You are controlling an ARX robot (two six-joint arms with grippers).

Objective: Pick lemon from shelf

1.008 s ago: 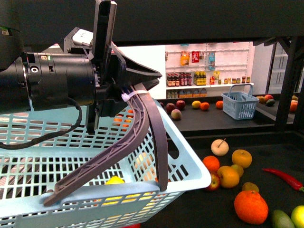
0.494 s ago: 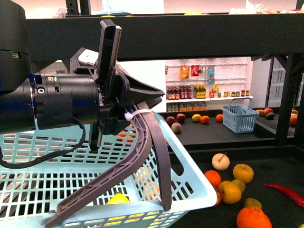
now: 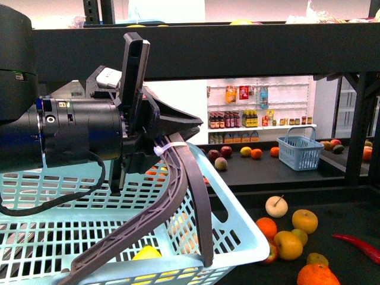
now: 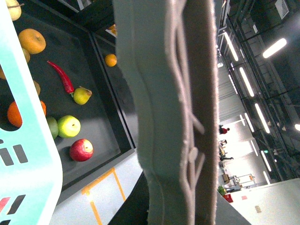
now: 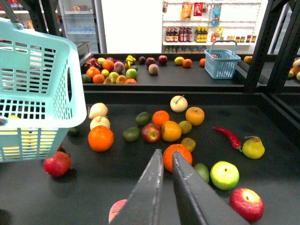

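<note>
A bright yellow fruit, the lemon, lies inside the light blue basket, half hidden by its mesh. My left gripper is shut on the grey basket handle and holds the basket over the shelf's dark tray. In the left wrist view the handle fills the middle, with the basket's rim beside it. My right gripper is shut on nothing and hovers low over the shelf tray, its tips just short of an orange.
Loose fruit covers the tray: oranges, a green apple, a red apple, a pear, a red chili and a pomegranate. A small blue basket stands on a farther rack. Black uprights frame the right.
In the front view the shelf fruit has slid lower in frame and more of the upper tier's beam shows. My left gripper keeps its hold on the handle.
</note>
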